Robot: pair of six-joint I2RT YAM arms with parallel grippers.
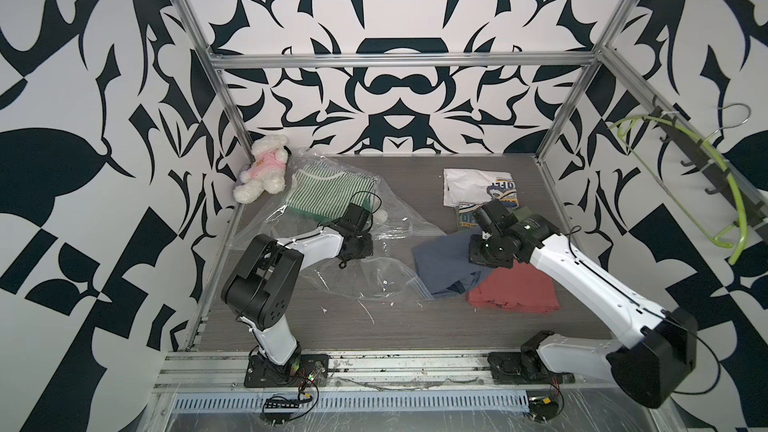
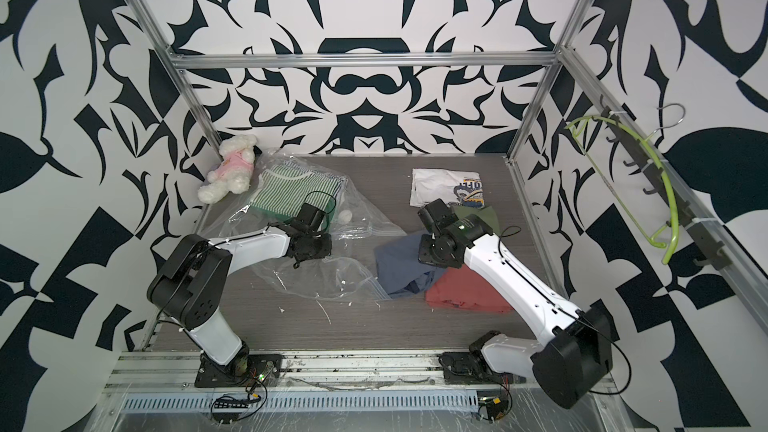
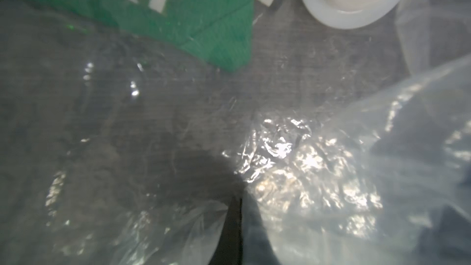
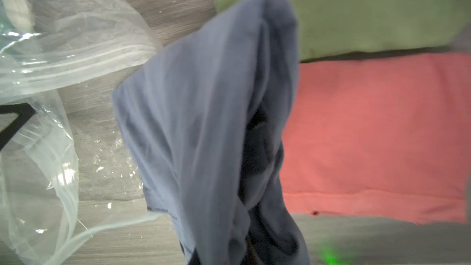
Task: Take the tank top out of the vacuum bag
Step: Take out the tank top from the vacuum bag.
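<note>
Clearly the pull-out step is in hand. The left end effector (image 3: 233,215) is pressed together on a gather of the bag (image 1: 374,280), pinning the clear plastic near the middle of the worktop (image 1: 374,326). From there the bag runs toward ten o'clock, where a green striped garment (image 1: 318,195) shows through the plastic. The valve (image 1: 379,214) sits just beside that garment.

The right end effector (image 1: 484,255) has its fingers buried in cloth. In the right wrist view the blue-grey tank top (image 4: 216,98) rises like a tent to it, so I judge it closed, pinching the fabric. In both top views the tank top lies at three o'clock of the bag's zip edge (image 1: 419,286), mostly on bare worktop. Its near corner meets that edge, and whether any of it remains inside I cannot tell. A red shirt (image 1: 515,288) lies at the tank top's five o'clock, partly under it.

The next move probably calls for drawing the tank top up and toward three o'clock while the left hold anchors the bag. It should lift high enough that the hem clears the zip edge without dragging the red shirt along.
</note>
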